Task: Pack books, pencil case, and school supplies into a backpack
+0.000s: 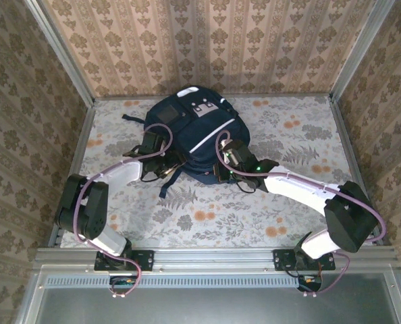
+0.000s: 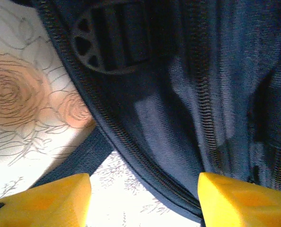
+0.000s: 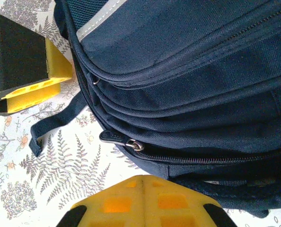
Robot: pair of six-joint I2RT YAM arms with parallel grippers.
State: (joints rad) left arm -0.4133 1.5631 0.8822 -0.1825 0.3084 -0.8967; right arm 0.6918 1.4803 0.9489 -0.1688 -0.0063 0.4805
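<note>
– Left pincer point(image 1: 165, 169), seen from above: where does it sit?
– At the near left edge of the backpack point(image 1: 187, 125), which lies flat toward the far middle of the floral tabletop point(image 1: 288, 216). From that height nobody could read how its jaws stand.
– And the right pincer point(image 1: 226, 154)?
– Against the backpack's near right side, opposite the left pincer. Both arms curve in from their bases.
– What does the left wrist camera add?
– It shows that pincer released. The two yellow fingertips point(image 2: 50, 196) stand wide apart at the bottom, with nothing clamped between them. The backpack's zip edge point(image 2: 131, 142) runs diagonally across the gap, and a black buckle point(image 2: 107, 38) sits higher up on the fabric. A dark strap point(image 2: 79, 161) lies on the rose-printed tabletop at the left.
– Do the fingertips touch the fabric?
– That cannot be told from there.
– And the right wrist camera?
– It shows the right pincer clenched. Its yellow fingertips point(image 3: 140, 198) meet with nothing between them, just beside the backpack's near edge. A zip pull point(image 3: 117, 138) lies just above them, with the zip running off to the right. A grey-white stripe point(image 3: 95, 21) crosses the top. One yellow-and-black finger of the left pincer stands at the upper left by the backpack's corner, and a loose strap end point(image 3: 50, 125) lies below it on the tabletop.
</note>
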